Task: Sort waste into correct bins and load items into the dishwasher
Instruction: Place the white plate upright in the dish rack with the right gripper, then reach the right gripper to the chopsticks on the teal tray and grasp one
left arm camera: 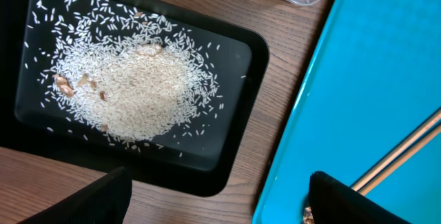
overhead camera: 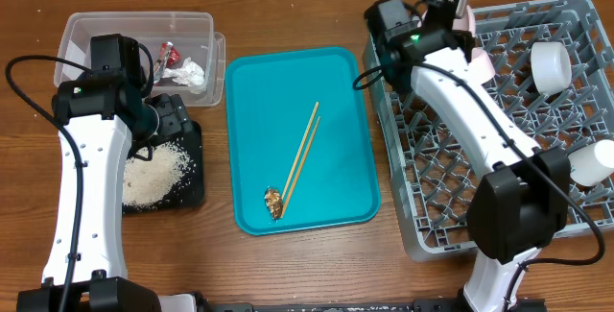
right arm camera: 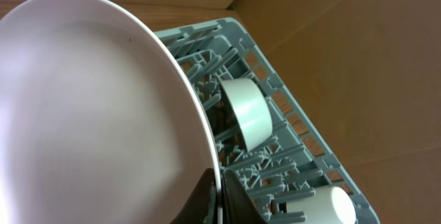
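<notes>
Plate (right arm camera: 96,114), pinched at its rim by the right gripper (right arm camera: 217,200), sits over the rack's (overhead camera: 576,24) far-left corner. Left gripper (left arm camera: 220,200) hangs spread by the black tray (left arm camera: 234,58), which holds the rice (left arm camera: 131,89); wrapper (overhead camera: 171,55) and tissue (overhead camera: 193,74) lie in the tub (overhead camera: 96,29). Remaining: chopsticks (overhead camera: 302,154) and scrap (overhead camera: 273,200) on the teal tray (overhead camera: 336,72).

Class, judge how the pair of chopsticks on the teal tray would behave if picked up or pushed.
The chopsticks look thin, straight and wooden, so probably stiff and light. Lying loose on the smooth teal tray, they would likely slide or roll apart if nudged.
</notes>
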You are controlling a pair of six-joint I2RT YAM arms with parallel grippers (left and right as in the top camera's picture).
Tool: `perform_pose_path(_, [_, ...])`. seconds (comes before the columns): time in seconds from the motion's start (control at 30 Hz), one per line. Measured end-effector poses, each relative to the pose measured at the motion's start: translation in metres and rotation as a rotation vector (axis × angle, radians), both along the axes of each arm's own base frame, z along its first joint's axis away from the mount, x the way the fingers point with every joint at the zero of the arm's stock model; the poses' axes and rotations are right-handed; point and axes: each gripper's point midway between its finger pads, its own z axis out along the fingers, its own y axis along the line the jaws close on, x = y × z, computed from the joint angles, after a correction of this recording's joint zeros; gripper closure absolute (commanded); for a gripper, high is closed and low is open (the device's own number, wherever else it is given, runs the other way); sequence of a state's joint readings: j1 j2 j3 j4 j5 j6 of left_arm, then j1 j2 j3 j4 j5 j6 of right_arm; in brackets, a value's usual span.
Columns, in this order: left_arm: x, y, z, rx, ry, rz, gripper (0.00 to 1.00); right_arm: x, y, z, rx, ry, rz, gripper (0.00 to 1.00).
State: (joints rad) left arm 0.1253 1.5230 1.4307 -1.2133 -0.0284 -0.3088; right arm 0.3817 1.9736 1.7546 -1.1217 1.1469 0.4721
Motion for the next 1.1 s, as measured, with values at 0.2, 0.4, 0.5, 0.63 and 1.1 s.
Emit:
perform_pose_path(0.2, [0.002,-0.001,0.000,-0.007,-0.007,-0.003,0.15,-0.009,0.015,-0.009,0.024,0.054,0.033,0.96])
perform_pose_path(0.4, [0.003,-0.001,0.001,-0.008,-0.012,-0.003,0.14,-0.020,0.018,-0.023,0.075,0.139,0.042,0.66])
perform_pose_path(0.5, [0.003,-0.001,0.001,-0.008,-0.014,-0.003,0.14,-0.023,0.024,-0.030,0.121,0.158,0.049,0.37])
perform_pose_path(0.63, [0.004,-0.001,0.001,-0.008,-0.017,-0.003,0.13,-0.022,0.031,-0.033,0.180,0.154,0.063,0.19])
perform_pose_path(1.1, [0.008,-0.001,0.002,-0.009,-0.033,-0.004,0.09,-0.038,0.159,0.002,0.938,0.204,0.497,0.16])
